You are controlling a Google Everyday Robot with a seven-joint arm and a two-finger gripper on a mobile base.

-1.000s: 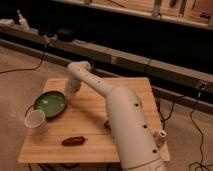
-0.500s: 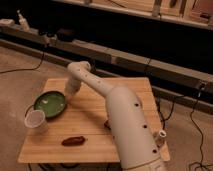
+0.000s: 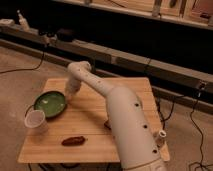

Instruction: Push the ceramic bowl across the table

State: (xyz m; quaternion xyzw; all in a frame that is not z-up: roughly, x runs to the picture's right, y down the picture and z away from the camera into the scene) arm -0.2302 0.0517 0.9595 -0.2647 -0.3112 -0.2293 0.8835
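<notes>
The ceramic bowl (image 3: pixel 50 103) is green, glossy and shallow. It sits on the left part of the light wooden table (image 3: pixel 90 140). My white arm reaches from the lower right over the table to the far left. My gripper (image 3: pixel 70 92) hangs at the bowl's right rim, close to it or touching it; I cannot tell which.
A white cup (image 3: pixel 36 121) stands just in front of the bowl, near the table's left edge. A small dark brown object (image 3: pixel 73 141) lies near the front edge. Dark shelving with cables (image 3: pixel 125 55) runs behind the table. Concrete floor surrounds it.
</notes>
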